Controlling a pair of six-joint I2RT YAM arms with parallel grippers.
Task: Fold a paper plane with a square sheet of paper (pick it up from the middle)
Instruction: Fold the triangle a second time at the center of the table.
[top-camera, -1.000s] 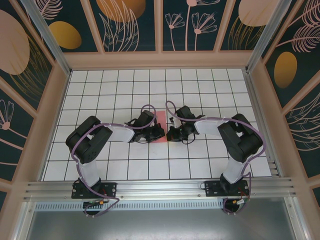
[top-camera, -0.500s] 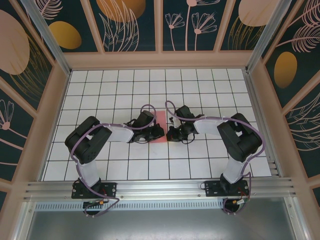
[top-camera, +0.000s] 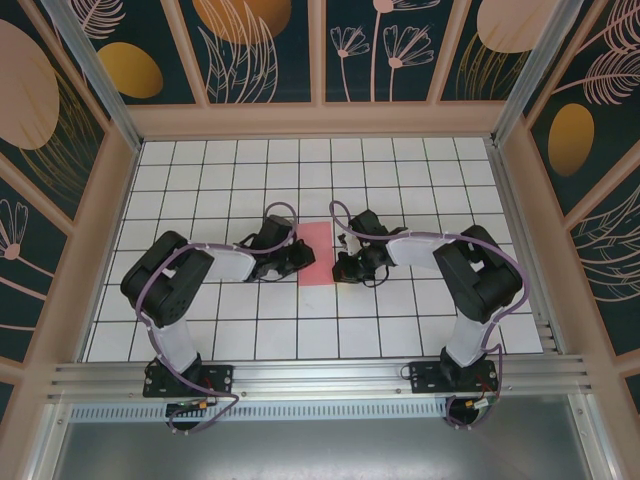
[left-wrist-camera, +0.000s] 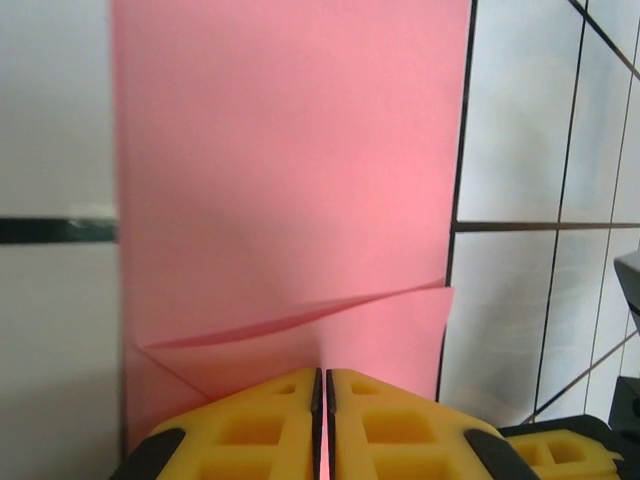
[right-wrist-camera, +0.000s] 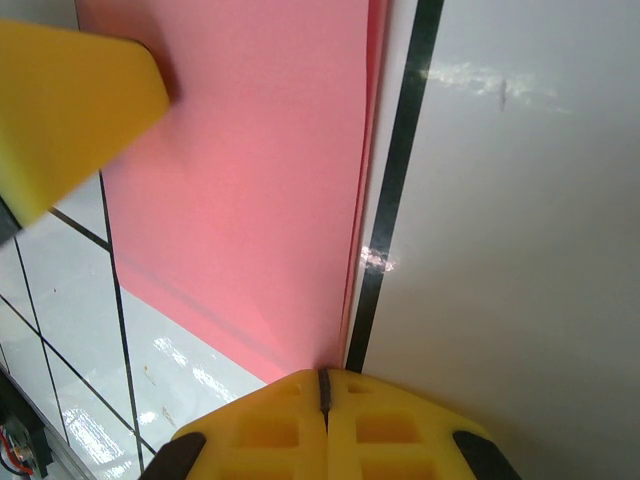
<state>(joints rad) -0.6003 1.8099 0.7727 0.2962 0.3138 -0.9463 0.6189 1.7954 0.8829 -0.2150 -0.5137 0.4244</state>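
The square sheet of paper (top-camera: 316, 252) is pink-red and lies folded into a narrow upright rectangle on the white tiled table, between the two grippers. My left gripper (top-camera: 303, 262) sits at the paper's left edge. In the left wrist view its yellow jaws (left-wrist-camera: 323, 375) stand together with a hairline slit, and the paper's (left-wrist-camera: 290, 150) upper layer rises to the tips. My right gripper (top-camera: 343, 266) is at the right edge. Its jaws (right-wrist-camera: 322, 375) are shut, with the tips against the paper's (right-wrist-camera: 250, 180) doubled edge. The left gripper's finger (right-wrist-camera: 70, 100) shows across the paper.
The white tiled table (top-camera: 400, 170) is boxed in by tall dark floral panels in peach frames at the back and sides. An aluminium rail (top-camera: 320, 378) carries both arm bases at the near edge. Both arms' elbows are bent outward over the near tiles.
My left gripper has slid left off the middle of the paper to its left edge, uncovering most of the pink rectangle. The right gripper has stayed in place.
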